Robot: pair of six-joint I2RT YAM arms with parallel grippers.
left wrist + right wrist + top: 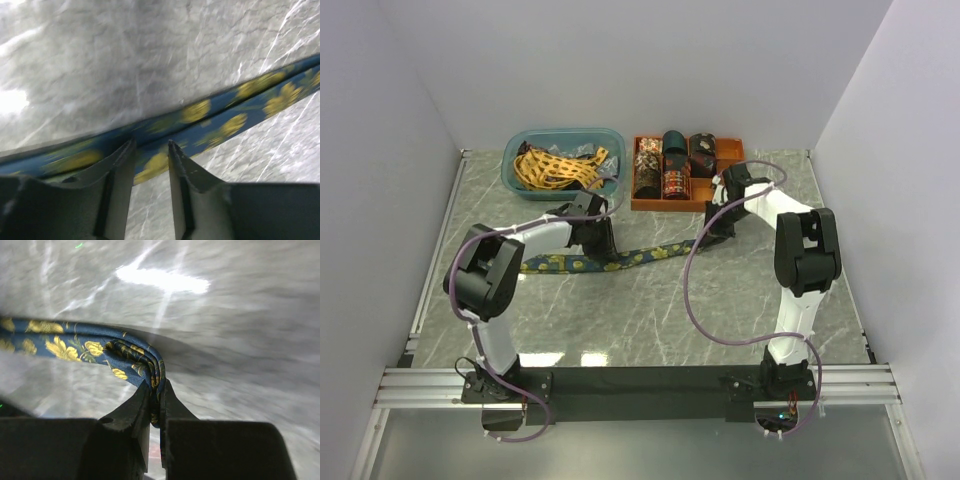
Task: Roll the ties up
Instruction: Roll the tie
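A dark navy tie (640, 256) with yellow flowers lies stretched across the middle of the marble table. My right gripper (713, 228) is at its right end, shut on a folded bunch of the tie (65, 340); the wrist view shows the fabric pinched between the gripper (156, 385) tips. My left gripper (600, 243) hangs over the tie's middle part. In its wrist view the tie (220, 112) runs across just past the gripper (150, 145) tips. The fingers stand a narrow gap apart, with marble showing between them and nothing pinched.
A teal basket (563, 132) at the back left holds loose ties, among them a yellow one with dark lattice (548, 168). Beside it an orange tray (665, 206) holds several rolled ties (672, 165). Purple cables loop off both arms.
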